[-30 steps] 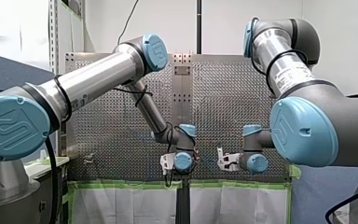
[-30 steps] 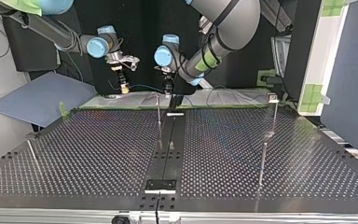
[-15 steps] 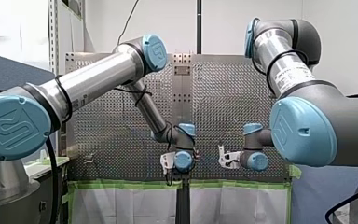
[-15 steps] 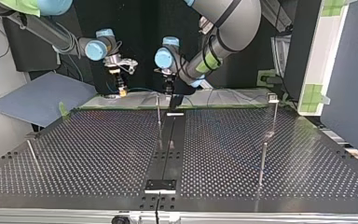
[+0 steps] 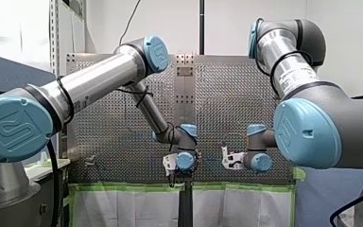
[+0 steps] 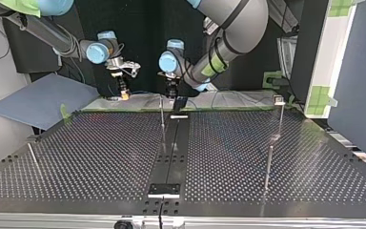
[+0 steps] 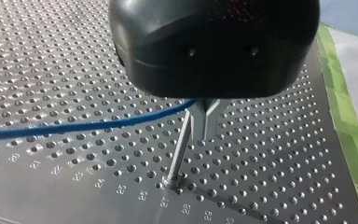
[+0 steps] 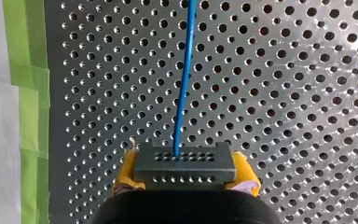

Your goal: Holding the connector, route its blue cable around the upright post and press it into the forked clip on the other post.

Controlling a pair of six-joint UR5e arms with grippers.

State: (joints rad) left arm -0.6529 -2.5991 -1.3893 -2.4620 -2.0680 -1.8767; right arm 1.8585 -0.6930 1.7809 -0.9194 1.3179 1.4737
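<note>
My right gripper [image 8: 186,174] is shut with its yellow pads on a dark grey connector [image 8: 185,163]. The blue cable [image 8: 182,84] runs straight ahead from it over the perforated plate. My left gripper [image 7: 206,136], black with metal fingers, is shut on the blue cable [image 7: 88,125], right beside a thin upright post [image 7: 179,149]. In the top view my right gripper [image 6: 123,94] hangs at the far edge, left of that post [image 6: 162,112], and my left gripper [image 6: 172,91] is just right of it. A post with a forked clip [image 6: 279,99] stands at the far right.
Another slim post [image 6: 268,166] stands at the top view's right, nearer the camera, and a leaning rod [image 6: 33,158] at its left. A black rail [image 6: 171,148] runs down the table's middle. Green tape [image 7: 349,135] lines the plate's edge.
In the top view my right gripper has drifted a little left and down with the connector. My left gripper has shifted only slightly. Both grips are unchanged.
</note>
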